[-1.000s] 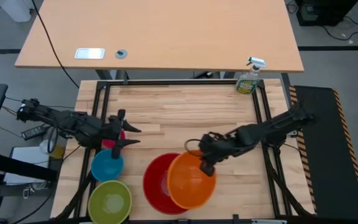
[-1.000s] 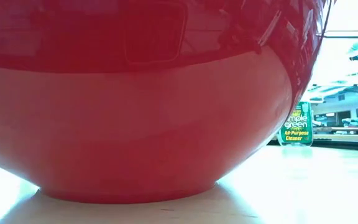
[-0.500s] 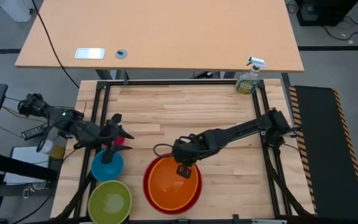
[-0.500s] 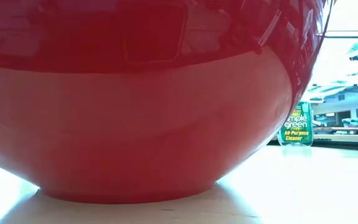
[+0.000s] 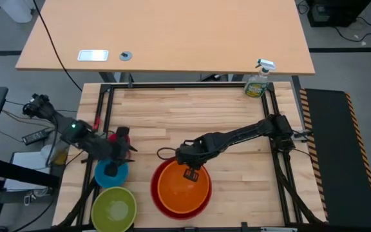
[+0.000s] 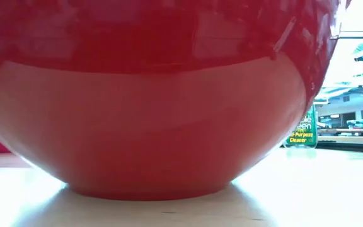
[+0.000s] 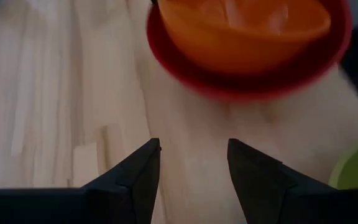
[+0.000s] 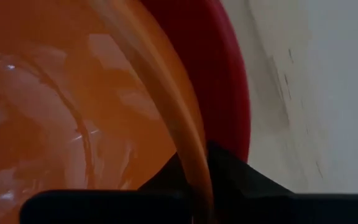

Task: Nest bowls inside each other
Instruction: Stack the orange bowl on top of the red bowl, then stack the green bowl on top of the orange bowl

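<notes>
The orange bowl sits inside the red bowl, which rests on its base near the table's front edge and fills the low view. My right gripper stands at the orange bowl's far rim, shut on it. The blue bowl and the yellow-green bowl stand at the near left. The pink bowl shows just behind my left arm. My left gripper hovers open over bare table just right of the blue bowl, with nothing between its fingers. My right gripper has the orange bowl's far rim between its two fingers, one finger inside the bowl and one outside, between the orange wall and the red one. The fingers come steeply from above. The orange bowl sits tilted inside the red bowl.
A green spray bottle stands at the table's far right corner, also seen in the low view. Bare wooden tabletop spreads across the middle and far side. A black metal frame borders the table.
My right gripper has gone toward the table's left and down with the orange bowl, which hung tilted over the red bowl's right rim and now sits inside it, still tilted. The red bowl has shifted slightly. My left gripper has swung toward the near edge, tipping down just right of the blue bowl.
</notes>
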You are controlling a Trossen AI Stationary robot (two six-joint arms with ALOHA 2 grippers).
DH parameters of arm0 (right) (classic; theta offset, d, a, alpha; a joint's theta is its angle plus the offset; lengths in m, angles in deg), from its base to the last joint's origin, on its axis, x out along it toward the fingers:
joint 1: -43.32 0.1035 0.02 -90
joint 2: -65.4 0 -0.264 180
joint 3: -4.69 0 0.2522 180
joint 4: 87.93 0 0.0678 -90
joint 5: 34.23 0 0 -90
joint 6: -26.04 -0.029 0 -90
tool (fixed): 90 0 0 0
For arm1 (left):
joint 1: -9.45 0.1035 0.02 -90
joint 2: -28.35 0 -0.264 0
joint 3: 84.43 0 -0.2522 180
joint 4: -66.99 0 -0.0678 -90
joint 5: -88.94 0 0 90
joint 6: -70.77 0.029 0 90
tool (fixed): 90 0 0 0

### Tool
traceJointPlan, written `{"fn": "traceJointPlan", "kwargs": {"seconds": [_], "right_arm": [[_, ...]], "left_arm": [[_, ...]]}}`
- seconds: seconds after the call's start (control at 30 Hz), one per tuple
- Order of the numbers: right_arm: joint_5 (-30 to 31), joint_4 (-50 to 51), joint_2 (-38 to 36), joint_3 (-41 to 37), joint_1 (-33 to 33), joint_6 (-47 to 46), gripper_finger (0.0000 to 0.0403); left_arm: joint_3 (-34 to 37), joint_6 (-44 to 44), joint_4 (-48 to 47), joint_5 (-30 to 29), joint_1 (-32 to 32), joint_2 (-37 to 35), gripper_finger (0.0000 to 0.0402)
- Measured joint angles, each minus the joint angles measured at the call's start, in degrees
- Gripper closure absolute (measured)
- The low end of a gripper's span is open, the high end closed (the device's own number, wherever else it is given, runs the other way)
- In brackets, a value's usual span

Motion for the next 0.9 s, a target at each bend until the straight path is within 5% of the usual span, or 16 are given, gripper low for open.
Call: {"fn": "traceJointPlan", "kwargs": {"seconds": [0.13, 0.37, 0.63, 0.9], "right_arm": [[-1.9, 0.7, 0.0, 0.0, -0.1, 0.3, 0.0323], [-5.4, 1.0, -1.2, 0.0, -1.8, -2.5, 0.0244], [-6.9, 3.7, -3.1, 0.1, -2.6, -5.5, 0.0226], [4.3, 11.0, -9.0, 0.1, -0.9, -3.6, 0.0227]], "left_arm": [[0.0, -1.0, -4.5, 1.4, -1.0, 3.8, 0.0212], [0.1, 0.2, -5.0, 13.0, -3.0, 10.4, 0.0212], [0.1, -0.1, -4.5, 12.3, -5.1, 15.9, 0.0212], [0.1, -1.4, -2.7, 10.6, -6.3, 19.1, 0.0212]]}}
